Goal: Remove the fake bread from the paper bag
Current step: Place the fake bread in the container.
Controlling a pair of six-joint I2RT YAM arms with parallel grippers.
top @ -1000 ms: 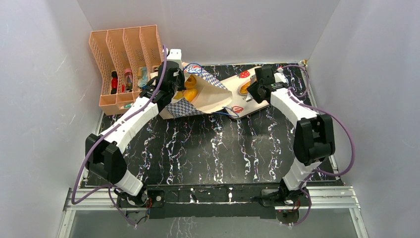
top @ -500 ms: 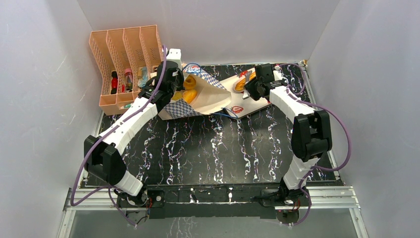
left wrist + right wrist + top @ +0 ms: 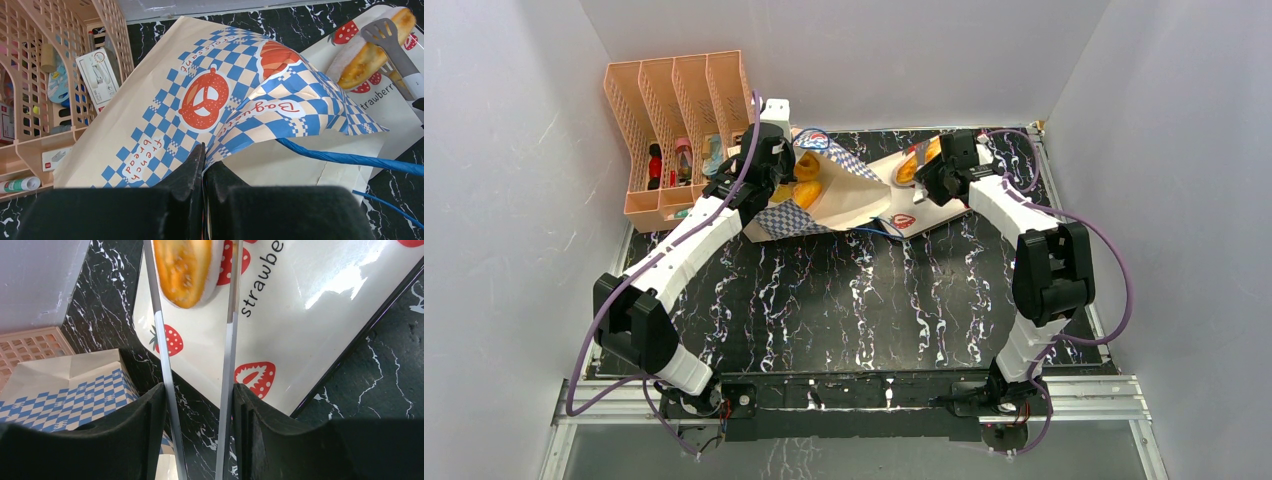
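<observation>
Loaf sits between the opened tongs that your right end effector holds, right of the paper bag, on the tray. Left end effector pinches the bag's edge.

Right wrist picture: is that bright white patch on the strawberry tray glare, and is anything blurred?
Right wrist view: yes, it is glare, a reflection washing out part of the glossy strawberry tray; the black fingers closest to the lens look soft, while the tongs and bread look sharper. Left wrist view: the light is even and the paper bag print is crisp.
</observation>
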